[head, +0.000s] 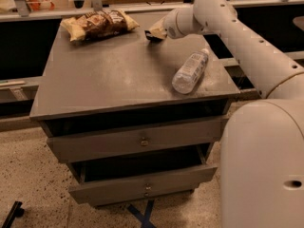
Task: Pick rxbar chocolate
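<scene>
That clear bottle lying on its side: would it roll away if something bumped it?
Probably: the plastic bottle lies on its side near the table's right edge, so a sideways nudge might roll it off. Its clear, thin-looking wall would likely flex if squeezed. The gripper sits by the rxbar chocolate at the table's back, apart from the bottle.

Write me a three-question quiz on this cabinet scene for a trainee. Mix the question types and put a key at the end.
1. True or false: the bottle stands upright on the cabinet top.
2. Where is the hand? A: over the bottle. B: at the back of the top, right of its middle. C: down by the lower drawer.
3. Fill in: the thing lying at the back left corner of the top is the ___.

Key
1. False; it lies on its side near the right edge.
2. B.
3. chip bag.
</scene>
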